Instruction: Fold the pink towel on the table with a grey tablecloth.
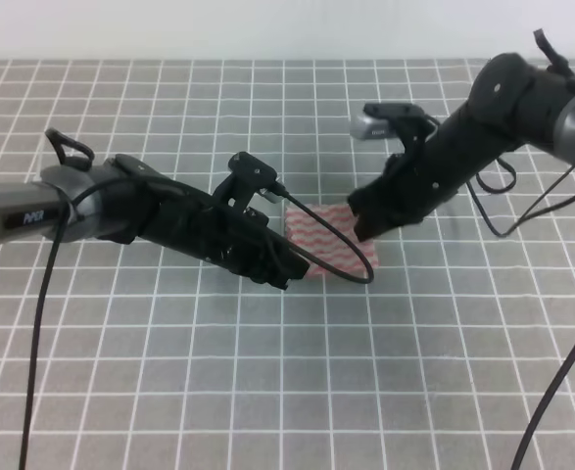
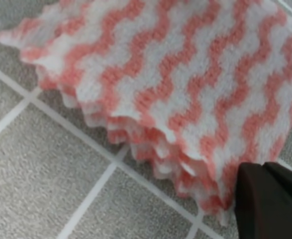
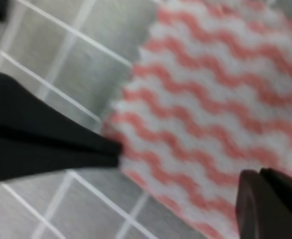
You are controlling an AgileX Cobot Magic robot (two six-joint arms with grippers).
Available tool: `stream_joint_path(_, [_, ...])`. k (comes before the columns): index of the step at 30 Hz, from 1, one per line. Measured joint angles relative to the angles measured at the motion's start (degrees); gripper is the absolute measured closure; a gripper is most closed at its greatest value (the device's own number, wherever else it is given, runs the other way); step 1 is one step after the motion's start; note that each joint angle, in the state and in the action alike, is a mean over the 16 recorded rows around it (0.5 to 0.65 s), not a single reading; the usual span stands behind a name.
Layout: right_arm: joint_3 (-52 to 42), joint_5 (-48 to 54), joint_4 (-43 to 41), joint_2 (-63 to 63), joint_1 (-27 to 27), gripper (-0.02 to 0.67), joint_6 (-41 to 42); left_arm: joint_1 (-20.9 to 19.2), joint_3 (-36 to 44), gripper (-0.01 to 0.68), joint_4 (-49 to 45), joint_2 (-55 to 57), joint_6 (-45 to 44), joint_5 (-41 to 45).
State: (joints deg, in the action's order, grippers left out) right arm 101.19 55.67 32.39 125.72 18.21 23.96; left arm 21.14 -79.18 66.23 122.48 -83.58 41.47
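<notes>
The towel (image 1: 334,241) lies near the middle of the table (image 1: 267,392), as a small thick pad of several layers. In the left wrist view the stacked, wavy edges of the layers (image 2: 150,144) show one above another, so it is already folded more than once. It lies flat on the grey cloth, across the white grid lines.

The left gripper (image 1: 279,266) is low at the towel's left edge, its arm coming almost level from the left of the towel. In the left wrist view only one dark fingertip (image 2: 270,199) shows, at the towel's near corner and just beside the layered edge. I cannot tell if these fingers are open or closed.

The right gripper (image 1: 365,227) is at the towel's upper right edge; its arm slopes down from behind and to the right of the towel. In the right wrist view one dark finger (image 3: 61,149) touches the towel's edge with its point, and another (image 3: 272,204) is over the towel's lower corner, so they stand apart.
</notes>
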Motion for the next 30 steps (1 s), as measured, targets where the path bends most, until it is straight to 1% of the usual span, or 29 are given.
stream_joint_path(9, [-1.1, 0.0, -1.0, 0.1, 0.0, 0.666, 0.1, 0.0, 0.0, 0.675, 0.1, -0.3, -0.1, 0.2])
stream_joint_path(17, [-0.7, -3.8, -0.7, -6.7, 0.0, 0.666, 0.9, 0.0, 0.0, 0.675, 0.3, -5.5, -0.1, -1.8])
stream_joint_path(23, [-3.7, -10.6, -0.5, -15.5, 0.0, 0.666, 1.5, 0.0, 0.2, 0.675, 0.3, -14.3, 2.2, -7.2])
stream_joint_path(26, [-7.7, -15.7, 0.0, -20.4, 0.0, 0.666, 1.6, 0.0, 0.8, 0.675, 0.3, -19.5, 3.7, -10.1])
stream_joint_path(30, [-15.5, -23.9, 1.7, -27.4, 0.0, 0.666, 2.3, 0.0, 3.0, 0.675, 0.2, -26.4, 6.0, -14.2])
